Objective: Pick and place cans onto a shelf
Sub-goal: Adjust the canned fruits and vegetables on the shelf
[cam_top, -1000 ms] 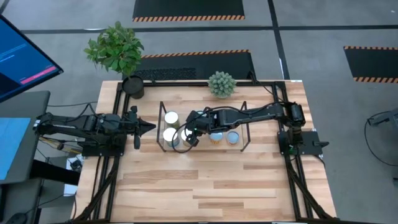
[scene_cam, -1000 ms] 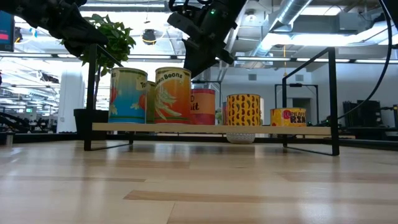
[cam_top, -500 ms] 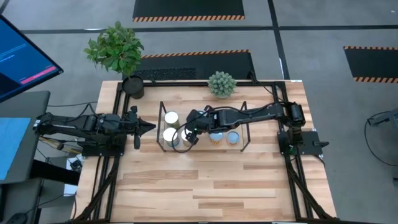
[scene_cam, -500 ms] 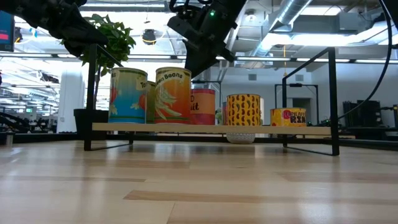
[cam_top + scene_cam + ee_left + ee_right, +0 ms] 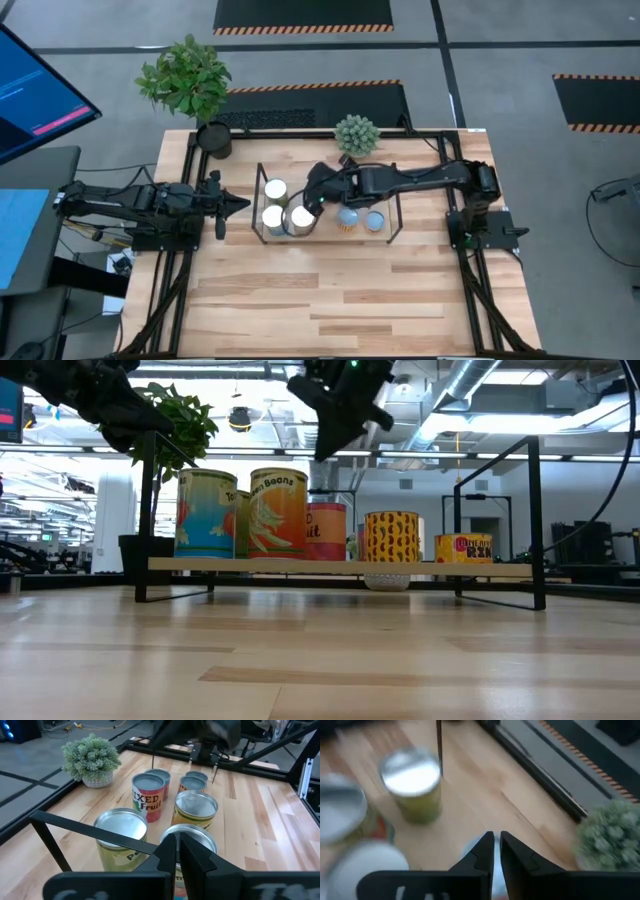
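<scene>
The right end effector (image 5: 313,196) hung above the cans (image 5: 289,216) on the shelf (image 5: 390,232), fingers nearly together, empty. To finish well, it should lift straight clear toward three o'clock without brushing them. The left end effector (image 5: 238,204) waited shut at nine o'clock.

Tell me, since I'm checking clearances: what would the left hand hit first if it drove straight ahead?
Probably the shelf's black wire end frame, which crosses right in front of the left hand; just behind it stand the nearest cans.

The cans (image 5: 278,513) stand upright, clustered along the light-wood shelf (image 5: 500,569), none held.
</scene>
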`<move>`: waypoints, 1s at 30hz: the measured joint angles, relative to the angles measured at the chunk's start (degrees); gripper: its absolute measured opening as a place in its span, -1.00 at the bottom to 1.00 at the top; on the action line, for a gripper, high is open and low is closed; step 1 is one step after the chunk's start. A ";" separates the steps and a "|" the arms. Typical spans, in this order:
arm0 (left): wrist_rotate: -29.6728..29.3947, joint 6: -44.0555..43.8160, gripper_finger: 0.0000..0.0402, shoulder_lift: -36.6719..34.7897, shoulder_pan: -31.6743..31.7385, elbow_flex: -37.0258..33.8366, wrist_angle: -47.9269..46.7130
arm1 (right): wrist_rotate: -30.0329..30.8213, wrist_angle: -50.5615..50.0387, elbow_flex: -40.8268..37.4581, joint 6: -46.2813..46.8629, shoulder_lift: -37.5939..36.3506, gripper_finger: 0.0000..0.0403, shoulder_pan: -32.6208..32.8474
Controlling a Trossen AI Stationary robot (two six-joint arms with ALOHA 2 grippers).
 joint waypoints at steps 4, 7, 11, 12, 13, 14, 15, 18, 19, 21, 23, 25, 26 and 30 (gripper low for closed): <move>0.00 -1.77 -0.96 0.00 0.00 0.00 -0.26 | -3.10 -4.38 -0.02 -0.39 -4.20 -0.73 -2.22; 0.07 -3.06 -0.96 0.00 -0.01 0.00 -0.62 | -9.21 -9.41 0.00 -0.81 -6.89 -0.73 -5.02; 0.26 -3.59 -0.96 0.00 0.00 0.00 -1.27 | -16.85 -11.79 -1.48 -4.54 -8.28 -0.73 -8.38; 0.26 -3.61 -0.96 0.00 0.00 0.00 -1.34 | -18.77 -12.28 -1.94 -6.37 -7.98 -0.73 -8.93; 0.26 -3.62 -0.96 0.00 -0.01 0.00 -1.42 | -21.18 -12.30 -2.37 -8.79 -7.39 -0.73 -9.23; 0.26 -3.62 -0.96 0.02 0.01 0.00 -1.42 | -22.77 -11.87 -2.39 -11.37 -6.39 -0.73 -9.23; 0.26 -3.64 -0.96 0.00 0.01 0.00 -1.47 | -24.06 -11.30 -2.36 -13.70 -5.23 -0.73 -9.14; 0.26 -3.83 -0.96 0.00 -0.01 0.00 -1.72 | -26.07 -12.75 -2.47 -20.09 -2.31 -0.73 -9.11; 0.26 -4.06 -0.96 0.00 0.00 0.00 -1.76 | -26.31 -12.42 -2.47 -21.55 -1.40 -0.73 -9.05; 0.31 -4.59 -0.96 0.00 0.00 0.00 -1.81 | -26.27 -12.54 -2.47 -23.12 -0.08 -0.73 -9.09; 0.30 -5.26 -0.96 0.00 -0.01 0.00 -1.82 | -25.99 -12.69 -2.47 -23.71 0.66 -0.73 -9.11; 0.31 -5.71 -0.96 0.00 -0.01 0.00 -1.82 | -26.03 -12.86 -2.47 -23.92 0.78 -0.73 -9.21; 0.31 -5.95 -0.96 0.00 0.01 0.00 -1.81 | -26.05 -12.89 -2.46 -23.95 0.77 -0.73 -9.30; 0.31 -6.11 -0.96 0.01 0.00 0.00 -1.82 | -25.37 -12.78 -2.45 -23.91 0.62 -0.73 -10.12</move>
